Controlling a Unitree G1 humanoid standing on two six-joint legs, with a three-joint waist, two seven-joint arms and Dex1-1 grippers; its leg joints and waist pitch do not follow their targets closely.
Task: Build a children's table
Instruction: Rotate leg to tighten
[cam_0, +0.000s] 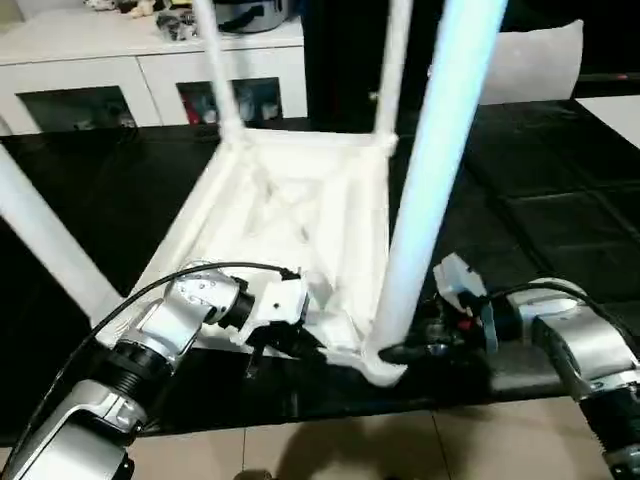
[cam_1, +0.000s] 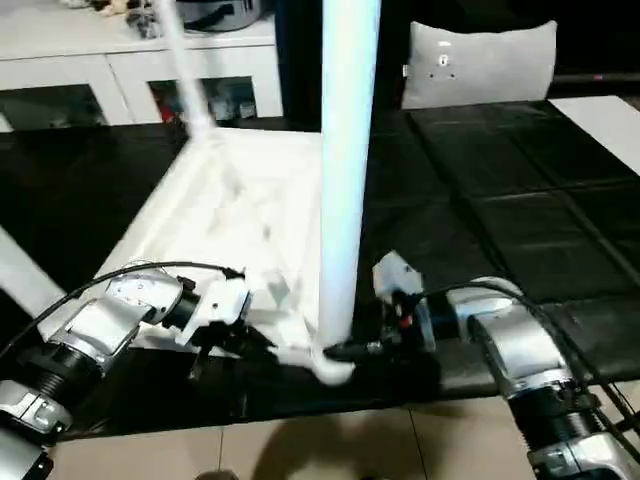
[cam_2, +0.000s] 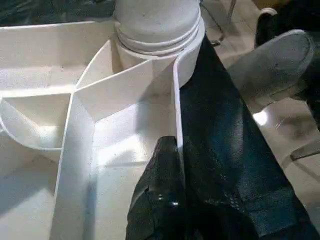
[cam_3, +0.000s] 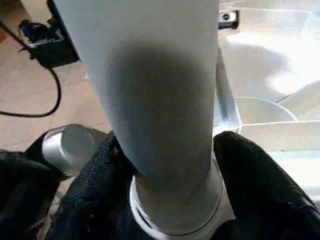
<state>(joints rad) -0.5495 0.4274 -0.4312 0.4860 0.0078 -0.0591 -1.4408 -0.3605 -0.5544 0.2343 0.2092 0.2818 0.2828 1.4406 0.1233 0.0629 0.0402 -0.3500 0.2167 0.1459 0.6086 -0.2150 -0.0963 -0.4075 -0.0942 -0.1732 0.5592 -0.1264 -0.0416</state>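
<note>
Left eye view: the tabletop (cam_0: 290, 220) is laid underside-up on the black surface (cam_0: 560, 230), with legs standing in its corner sockets. The right hand (cam_3: 165, 200) is reached in level from the right, its fingers (cam_3: 250, 185) clamped around the base of the near leg (cam_0: 430, 190). The left hand (cam_2: 167, 200) is closed on the tabletop's near rim.

One tabletop (cam_0: 290, 215), underside up. Four legs standing in its corner sockets: near right (cam_0: 435, 170), near left (cam_0: 45, 240), far left (cam_0: 218, 70), far right (cam_0: 392, 65). Two grippers: left (cam_0: 285, 345), right (cam_0: 405, 352). One cabinet (cam_0: 150, 60) with two glass doors. One chair (cam_1: 480, 62).
</note>
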